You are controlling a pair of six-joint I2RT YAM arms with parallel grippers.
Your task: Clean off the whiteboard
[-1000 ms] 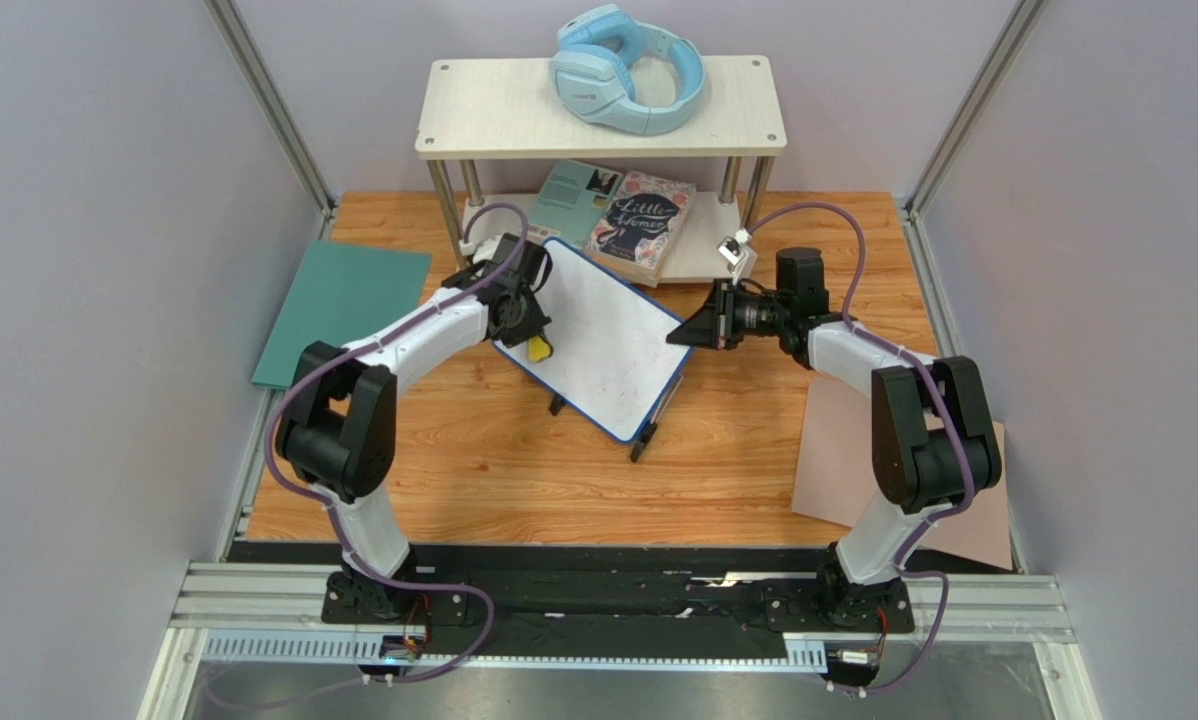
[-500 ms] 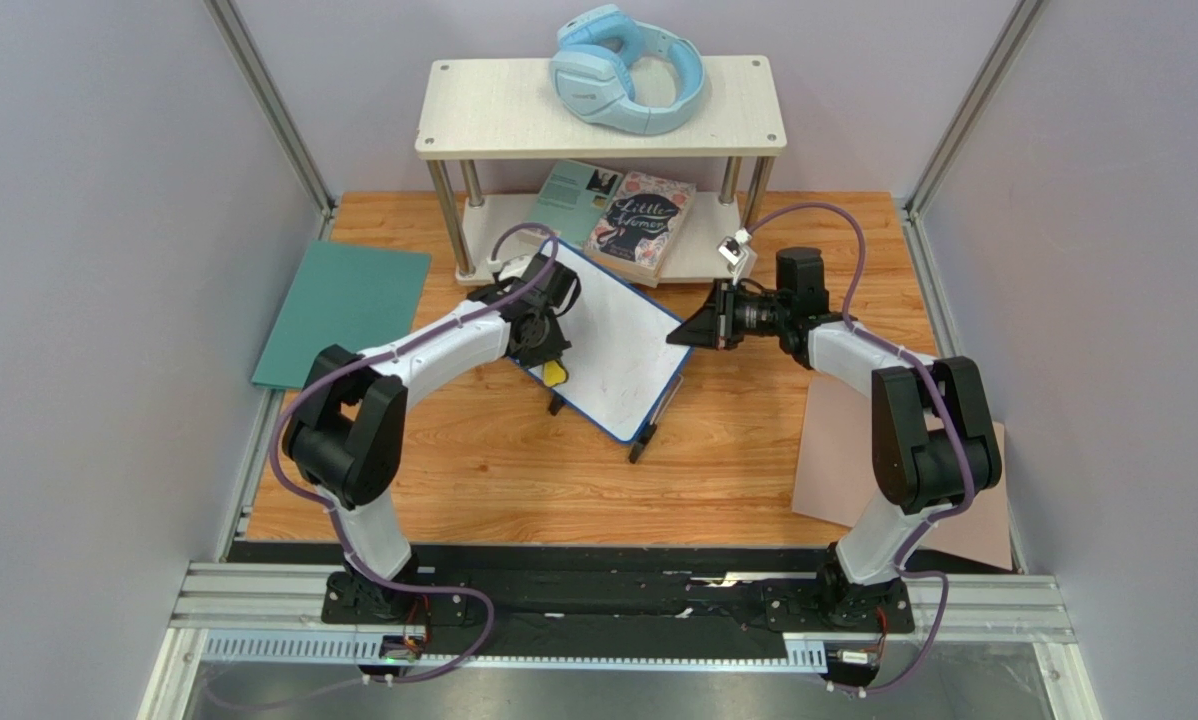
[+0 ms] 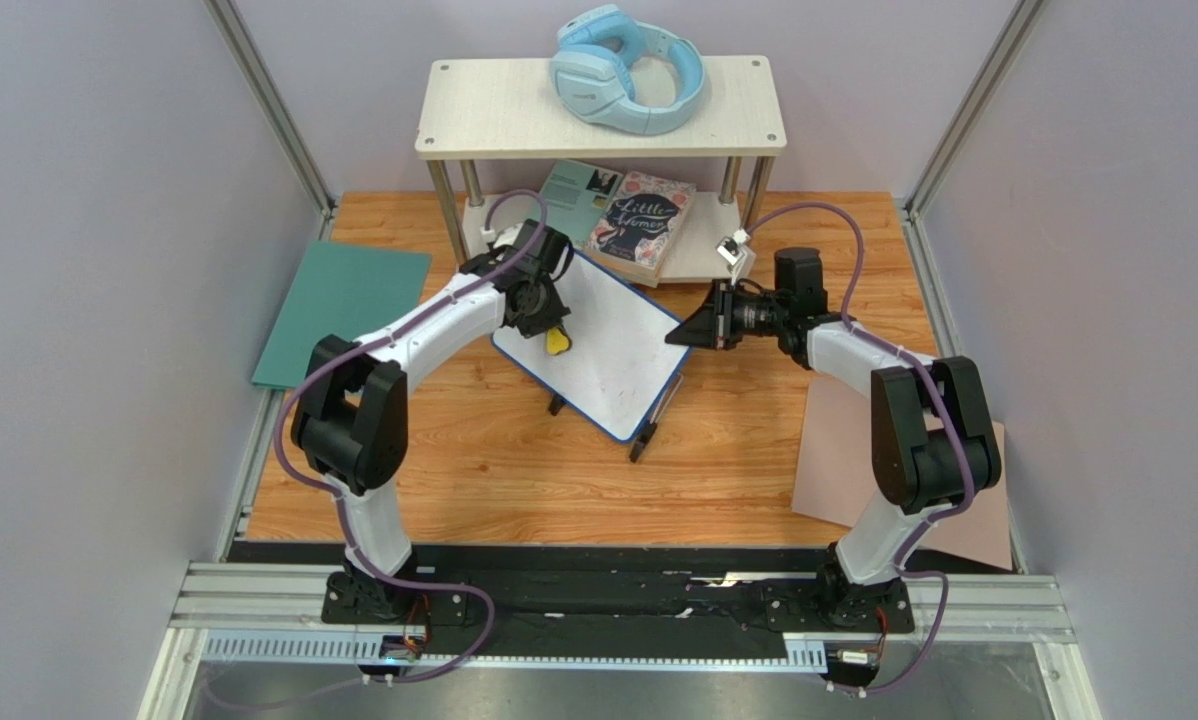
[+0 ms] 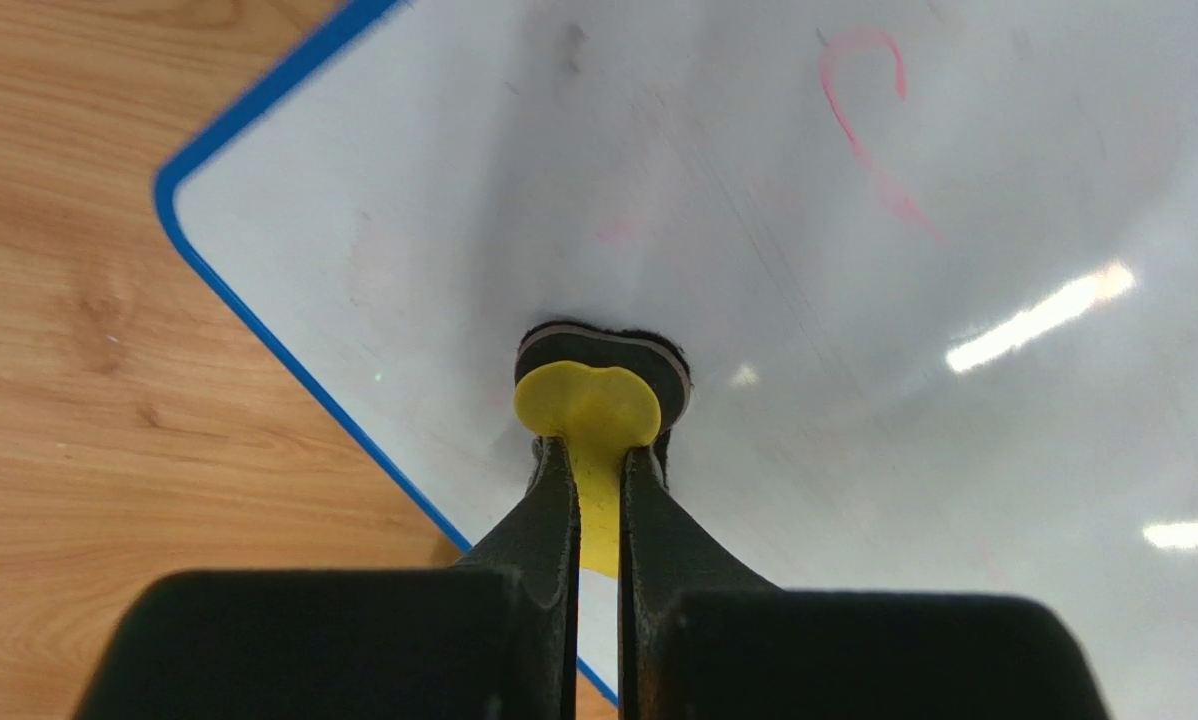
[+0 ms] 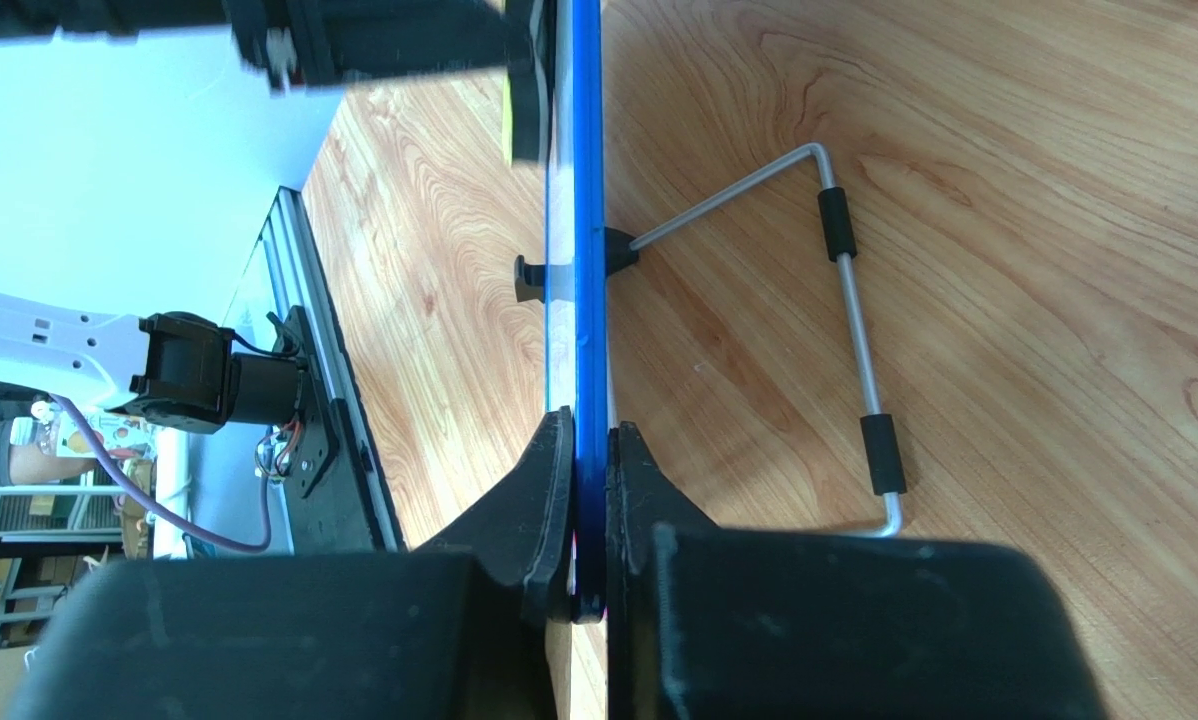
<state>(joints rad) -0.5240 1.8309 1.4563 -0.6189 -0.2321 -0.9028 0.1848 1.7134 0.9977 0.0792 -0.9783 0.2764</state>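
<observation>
The whiteboard (image 3: 620,345) stands on the counter (image 3: 470,465), just before a shelf unit (image 3: 485,113) carrying headphones (image 3: 628,68) on top and books (image 3: 643,222) below. A flat sheet (image 3: 342,308) lies far left, a second sheet (image 3: 831,465) far right.

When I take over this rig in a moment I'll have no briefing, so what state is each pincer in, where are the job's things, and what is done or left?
Left pincer: shut on the yellow-handled eraser, whose dark pad appears pressed to the whiteboard near its left edge.
Right pincer: shut on the whiteboard's blue rim at the right side, steadying it.
The board leans on its wire stand, mid-table in front of the shelf.
Done: most of the surface looks clean, with only faint pink smears.
Left: a curved pink stroke beyond the eraser, plus those smears.
</observation>
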